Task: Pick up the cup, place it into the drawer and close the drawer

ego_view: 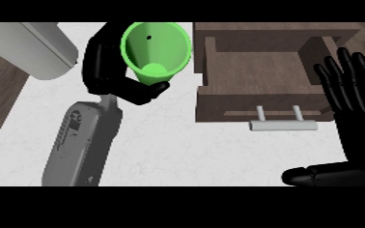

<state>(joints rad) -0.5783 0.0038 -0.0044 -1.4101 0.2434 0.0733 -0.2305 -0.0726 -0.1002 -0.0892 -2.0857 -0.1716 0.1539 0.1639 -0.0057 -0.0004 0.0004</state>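
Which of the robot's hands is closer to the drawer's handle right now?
The right hand. It rests open just right of the drawer handle, beside the open drawer. The left hand is across the counter, curled round the green cup.

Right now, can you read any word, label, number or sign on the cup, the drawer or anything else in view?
None: no readable text anywhere.
Green cup, held in the left hand: plain, only a small dark dot inside.
Open drawer and its handle: plain.
Left forearm: dark markings, too blurred to read.
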